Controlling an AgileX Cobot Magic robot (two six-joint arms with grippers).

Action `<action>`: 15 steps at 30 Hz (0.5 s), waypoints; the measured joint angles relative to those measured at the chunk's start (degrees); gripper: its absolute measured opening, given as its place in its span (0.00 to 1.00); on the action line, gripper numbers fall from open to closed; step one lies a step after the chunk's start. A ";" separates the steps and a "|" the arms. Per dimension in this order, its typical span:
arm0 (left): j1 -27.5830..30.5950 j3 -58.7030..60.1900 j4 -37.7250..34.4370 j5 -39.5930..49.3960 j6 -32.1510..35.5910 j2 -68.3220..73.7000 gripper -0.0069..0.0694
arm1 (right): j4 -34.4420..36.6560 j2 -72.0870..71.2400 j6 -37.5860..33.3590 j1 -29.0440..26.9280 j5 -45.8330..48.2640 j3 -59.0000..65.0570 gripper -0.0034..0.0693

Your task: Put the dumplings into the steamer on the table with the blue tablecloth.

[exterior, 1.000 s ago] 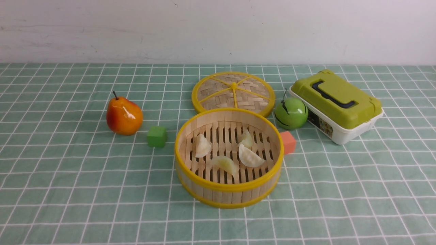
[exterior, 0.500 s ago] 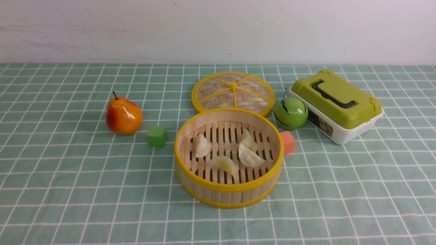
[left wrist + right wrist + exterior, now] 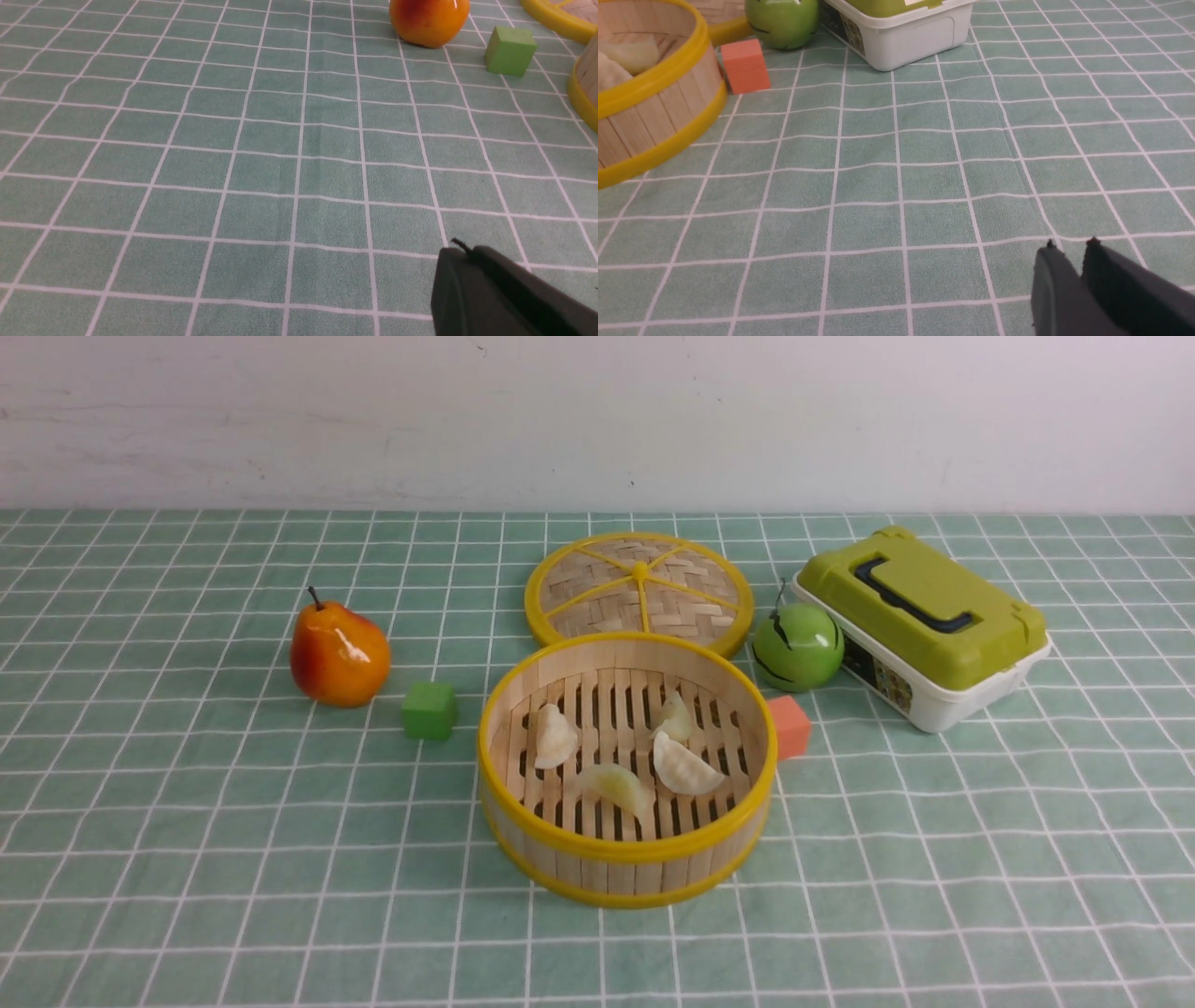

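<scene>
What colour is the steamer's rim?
Yellow, around the pale wood steamer; clearest in the front view.

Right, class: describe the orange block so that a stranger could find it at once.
Find the round bamboo steamer mid-table. The orange block sits against its right side, in front of the green apple. Unlike the green block on the other side, it is salmon-orange and touches the steamer.

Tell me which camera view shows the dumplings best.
The front view: all four dumplings lie in plain sight on the slatted floor of the steamer. The right wrist view catches only parts of two dumplings behind the steamer's rim. The left wrist view shows none, just an edge of the steamer.
</scene>
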 joint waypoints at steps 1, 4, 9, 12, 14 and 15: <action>0.00 0.00 0.00 0.00 0.00 0.00 0.07 | 0.00 0.00 0.00 0.00 0.00 0.00 0.18; 0.00 0.00 0.00 0.00 0.00 0.00 0.07 | 0.00 0.00 0.00 0.00 0.00 0.00 0.18; 0.00 0.00 0.00 0.00 0.00 0.00 0.07 | 0.00 0.00 0.00 0.00 0.00 0.00 0.19; 0.00 0.00 0.00 0.00 0.00 0.00 0.07 | 0.00 0.00 0.00 0.00 0.00 0.00 0.19; 0.00 0.00 0.00 0.00 0.00 0.00 0.07 | 0.00 0.00 0.00 0.00 0.00 0.00 0.19; 0.00 0.00 0.00 0.00 0.00 0.00 0.07 | 0.00 0.00 0.00 0.00 0.00 0.00 0.19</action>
